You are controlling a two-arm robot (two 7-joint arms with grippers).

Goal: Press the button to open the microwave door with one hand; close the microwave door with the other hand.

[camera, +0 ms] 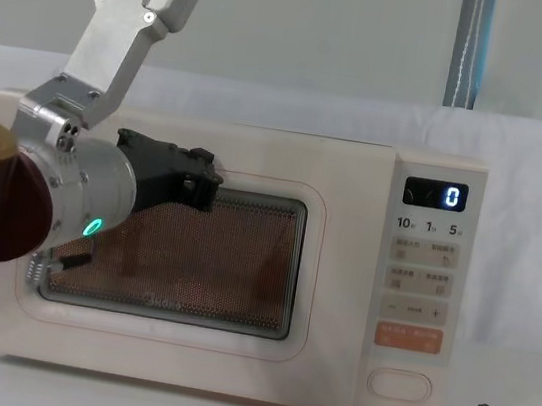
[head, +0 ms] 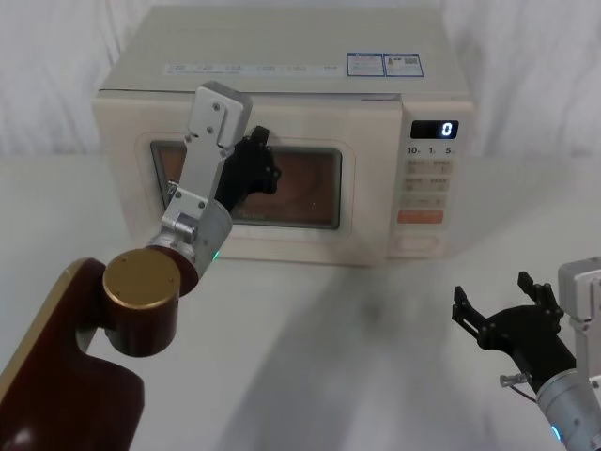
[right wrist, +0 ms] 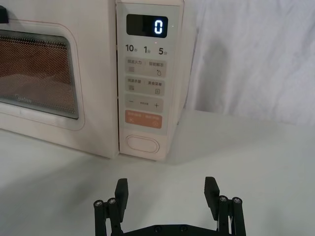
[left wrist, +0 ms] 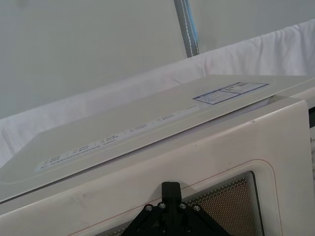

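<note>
A: Microwave (head: 282,122) sits at the back of the white table (head: 310,357), facing the robot. Display (head: 435,130) reads a blue 0.

B: Door?

A: The microwave door (camera: 183,251) is slightly ajar, its right edge standing a little out from the cabinet front. The mesh window glows a dull orange-brown.

B: Left pincer?

A: Left gripper (head: 258,167) is raised in front of the door, against the upper part of the window frame. In the chest view its black fingers (camera: 198,181) meet the glass near the top edge of the window, left of centre. They look drawn together, nothing between them. The left wrist view shows one black tip (left wrist: 171,189) lying on the frame just above the mesh. Whether it presses or merely touches, I cannot tell.

B: And the right one?

A: Right gripper (right wrist: 167,189) hangs low over the table, near the robot, in front of the key panel and well apart from it. Jaws spread wide, holding nothing, touching nothing.

B: Where is the button?

A: The button (right wrist: 143,144) is the wide cream oval at the bottom of the key panel, directly under the orange key (right wrist: 143,119). Nothing is on it.
</note>
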